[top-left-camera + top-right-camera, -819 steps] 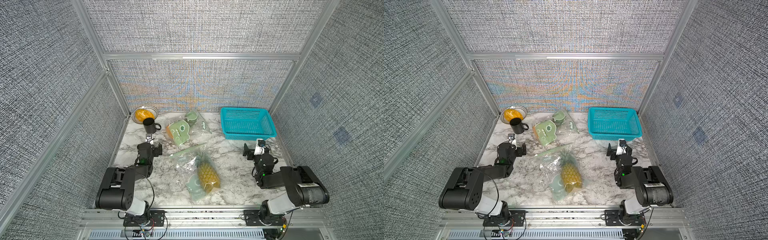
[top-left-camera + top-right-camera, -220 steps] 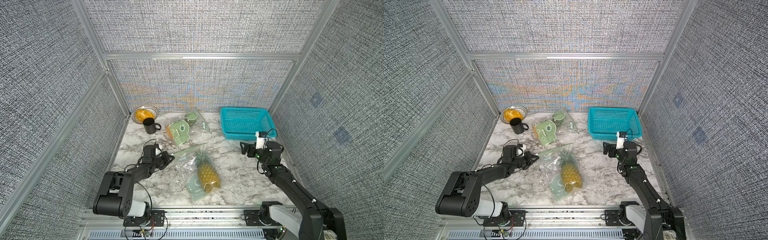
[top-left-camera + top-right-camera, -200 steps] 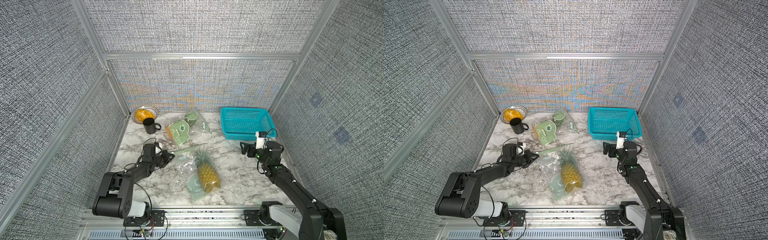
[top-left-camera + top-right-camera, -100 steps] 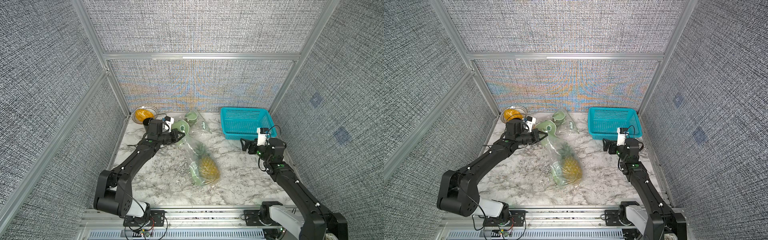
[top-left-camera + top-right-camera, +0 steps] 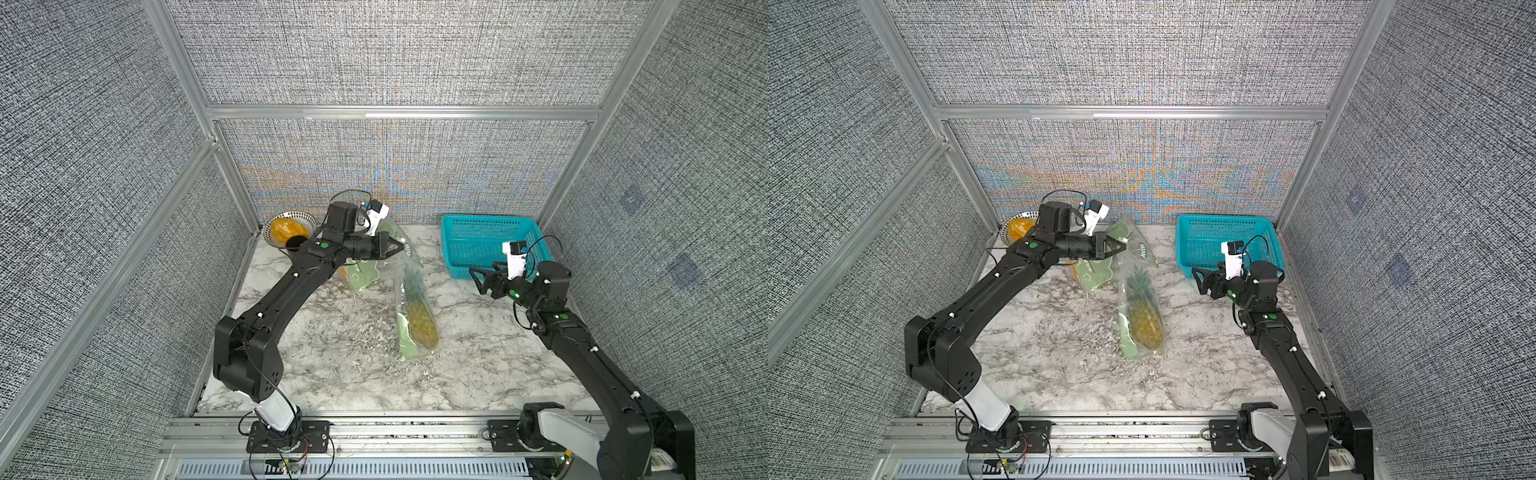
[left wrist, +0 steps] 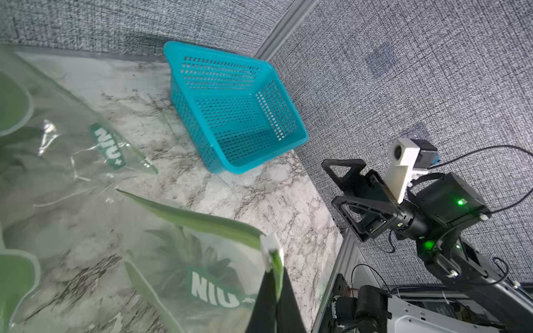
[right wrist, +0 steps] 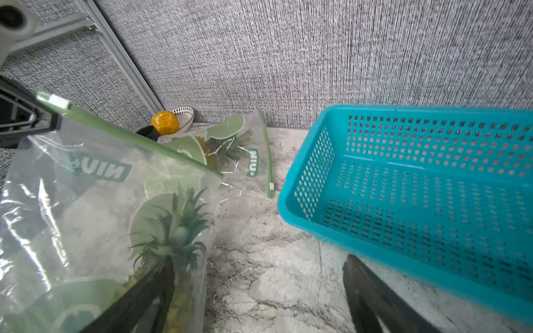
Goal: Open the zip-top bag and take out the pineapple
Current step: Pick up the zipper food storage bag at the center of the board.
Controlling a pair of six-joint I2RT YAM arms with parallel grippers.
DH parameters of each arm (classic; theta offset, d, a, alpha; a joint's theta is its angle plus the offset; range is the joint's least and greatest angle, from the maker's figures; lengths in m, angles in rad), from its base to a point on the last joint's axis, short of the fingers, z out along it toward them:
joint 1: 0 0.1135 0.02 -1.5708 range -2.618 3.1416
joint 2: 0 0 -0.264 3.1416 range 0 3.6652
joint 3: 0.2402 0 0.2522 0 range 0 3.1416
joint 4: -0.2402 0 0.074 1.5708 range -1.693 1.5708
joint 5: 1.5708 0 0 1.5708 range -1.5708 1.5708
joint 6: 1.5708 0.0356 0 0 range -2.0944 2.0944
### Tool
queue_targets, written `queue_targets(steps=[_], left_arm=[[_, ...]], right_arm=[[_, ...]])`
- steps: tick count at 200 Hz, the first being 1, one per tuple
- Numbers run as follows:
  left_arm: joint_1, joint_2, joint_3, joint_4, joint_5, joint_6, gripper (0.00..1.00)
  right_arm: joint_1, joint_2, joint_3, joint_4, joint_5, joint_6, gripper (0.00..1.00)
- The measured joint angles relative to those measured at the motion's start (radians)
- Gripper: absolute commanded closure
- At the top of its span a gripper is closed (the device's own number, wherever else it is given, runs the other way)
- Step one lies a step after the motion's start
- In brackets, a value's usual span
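So my left gripper point(image 5: 397, 248) is clamped tight on the top corner of the zip-top bag point(image 5: 409, 291), right on the green zip strip next to the little white slider point(image 6: 269, 248). The bag hangs slanted from that pinch, its lower end down on the marble table point(image 5: 332, 357), and the pineapple point(image 5: 422, 324) is inside it, slumped to the bottom, roughly mid-table. My right gripper point(image 5: 477, 280) is spread wide in the air with nothing in it, just in front of the teal basket point(image 5: 490, 232) and pointing at the bag. A second bag point(image 5: 365, 276) lies at the back under my left arm, with a black mug point(image 5: 296, 242) and a bowl point(image 5: 277, 226) in the back left corner. Grey woven walls with aluminium framing all around. About four seconds back the bag was lying flat and both arms were tucked in low near their bases, so that corner has come way up since.
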Motion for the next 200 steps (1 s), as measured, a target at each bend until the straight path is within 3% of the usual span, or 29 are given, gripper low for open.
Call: queue_targets(steps=[44,77,110,158,200], left_arm=[[-0.078,0.097,0.243,-0.127,-0.001,0.067,1.00],[-0.122,0.121,0.315,-0.205,0.006,0.116,1.00],[-0.135,0.046,0.208,-0.234,-0.025,0.158,1.00],[-0.134,-0.152,-0.075,-0.230,-0.228,0.166,1.00],[-0.134,-0.255,-0.108,-0.208,-0.303,0.113,1.00]], right_arm=[[0.001,-0.109,-0.051,0.075,-0.003,-0.042,0.10],[0.002,-0.137,-0.037,0.075,0.000,-0.080,0.10],[0.002,-0.146,-0.037,0.060,-0.002,-0.101,0.10],[0.012,-0.129,0.005,0.009,-0.096,-0.150,0.10],[0.048,-0.117,0.063,-0.039,-0.152,-0.182,0.10]])
